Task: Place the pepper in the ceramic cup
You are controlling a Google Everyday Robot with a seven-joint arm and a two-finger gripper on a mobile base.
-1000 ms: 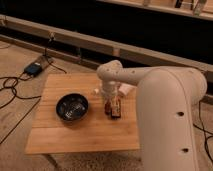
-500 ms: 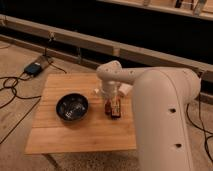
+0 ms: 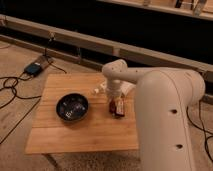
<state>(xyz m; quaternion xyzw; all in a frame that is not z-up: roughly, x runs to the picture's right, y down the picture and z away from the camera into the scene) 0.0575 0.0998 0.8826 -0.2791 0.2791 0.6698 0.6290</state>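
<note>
My gripper [image 3: 114,99] hangs from the white arm [image 3: 160,100] over the middle right of the wooden table [image 3: 60,135]. It is low, just above the tabletop. Right under it shows a small red-orange shape [image 3: 112,106], which looks like the pepper, touching or very near the gripper. I cannot tell whether it is held. A white shape [image 3: 128,88] shows just right of the wrist, partly hidden by the arm. It may be the ceramic cup, but I cannot tell.
A black block with orange markings [image 3: 120,108] hangs right under the gripper. A dark round bowl [image 3: 72,107] stands to its left. A small white object [image 3: 95,91] lies behind the bowl. Cables and a blue device [image 3: 34,68] are on the floor at left.
</note>
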